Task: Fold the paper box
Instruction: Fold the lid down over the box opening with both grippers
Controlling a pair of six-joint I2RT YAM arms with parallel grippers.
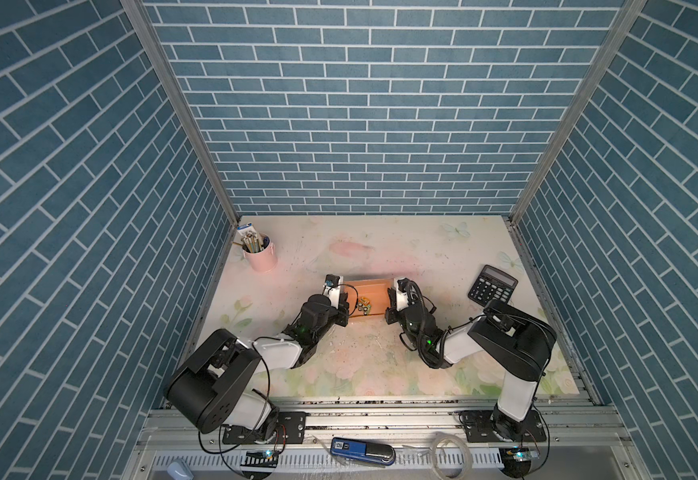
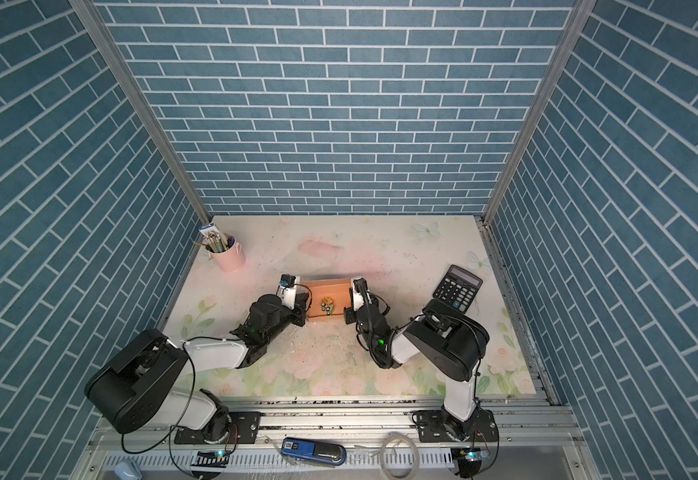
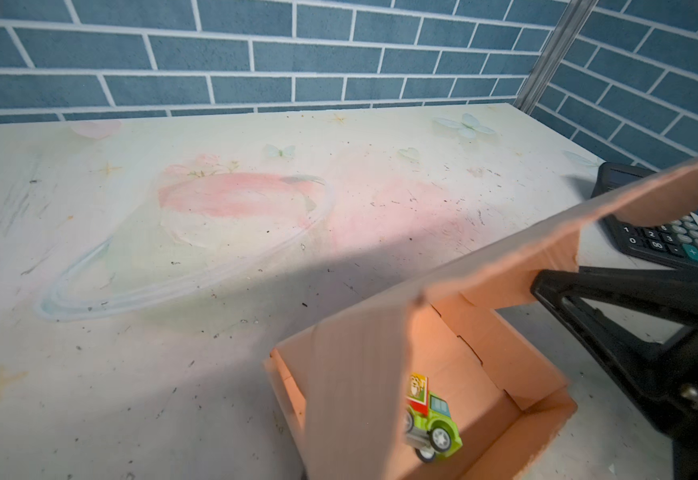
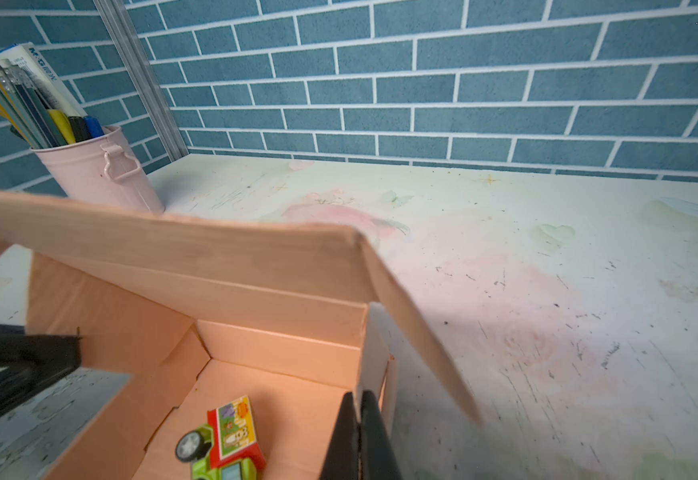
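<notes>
Though open-lidded, paper box point(image 1: 374, 293) with toy truck point(image 3: 432, 419) inside.

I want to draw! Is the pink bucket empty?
No, the pink bucket is full of pencils and pens sticking up out of it.

Bright, even light from above in both top views; focus sharp, with the blue brick-patterned walls point(image 1: 380, 124) bowing outward at the frame edges. In the wrist views the tan-orange cardboard box point(image 3: 484, 374) glows warm inside, and its raised lid throws a soft dark band over the pale floral tabletop point(image 3: 297, 274) beyond the left claw point(image 1: 344, 308). The flap nearest that claw is smeared out of focus, and the green toy truck point(image 4: 222, 449) beside the right claw point(image 4: 359, 399) is soft-edged.
</notes>
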